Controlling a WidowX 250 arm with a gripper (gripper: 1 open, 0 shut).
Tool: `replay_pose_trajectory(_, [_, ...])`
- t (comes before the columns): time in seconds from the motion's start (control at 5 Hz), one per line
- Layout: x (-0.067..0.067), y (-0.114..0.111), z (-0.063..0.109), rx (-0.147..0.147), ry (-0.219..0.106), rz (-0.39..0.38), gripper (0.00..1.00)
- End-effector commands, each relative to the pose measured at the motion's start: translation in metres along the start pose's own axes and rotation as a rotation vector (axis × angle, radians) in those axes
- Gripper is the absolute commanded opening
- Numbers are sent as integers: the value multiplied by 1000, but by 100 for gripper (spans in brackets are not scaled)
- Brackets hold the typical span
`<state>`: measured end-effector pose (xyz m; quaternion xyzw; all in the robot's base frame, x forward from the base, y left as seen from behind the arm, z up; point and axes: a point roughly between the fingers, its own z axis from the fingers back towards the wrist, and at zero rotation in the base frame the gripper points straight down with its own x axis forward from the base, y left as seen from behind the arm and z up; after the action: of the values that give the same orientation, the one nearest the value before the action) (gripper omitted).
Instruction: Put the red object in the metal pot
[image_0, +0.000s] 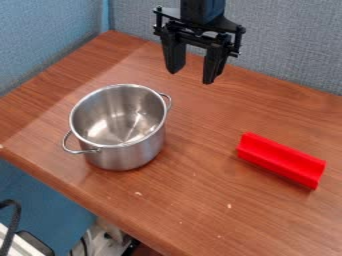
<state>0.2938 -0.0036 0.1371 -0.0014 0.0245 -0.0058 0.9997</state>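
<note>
Above the far half of the wooden table (201, 160), my gripper (195, 70) hangs with its fingers pointing straight down. Jaws stand well apart, with daylight visible between the two dark fingers; nothing is held between them. Nothing is touching them either.

Progress: none of the task proper is done, judging from how things lie. The red object (282, 160) rests flat on the table near the right edge, untouched. The metal pot (120, 125) stands upright toward the left-front part of the table, no lid, interior bare and shiny. Pot and block are well apart, with open wood between them. My gripper sits farther back than both, roughly between them in the left-right sense, and clearly above the surface.

Left to do: move over to the block, come down, close on it, lift, carry it across to the pot, release inside.

Block orientation: long axis lies on the table and runs diagonally in the view, from upper left (the end nearer the table's middle) to lower right (the end nearer the table's edge). It lies on a broad face, not on end. My guess is that gripping across the short width would suit, so the fingers may need turning to square up with that diagonal.
</note>
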Motion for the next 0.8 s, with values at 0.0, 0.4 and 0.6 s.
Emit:
replay_pose_trajectory(0.0, [-3, -2, -11, 5, 13, -10, 100])
replay_pose_trajectory(0.4, [3, -53, -32, 1, 15, -182, 100])
replay_pose_trajectory(0.6, [11, -81, -47, 11, 13, -162, 100])
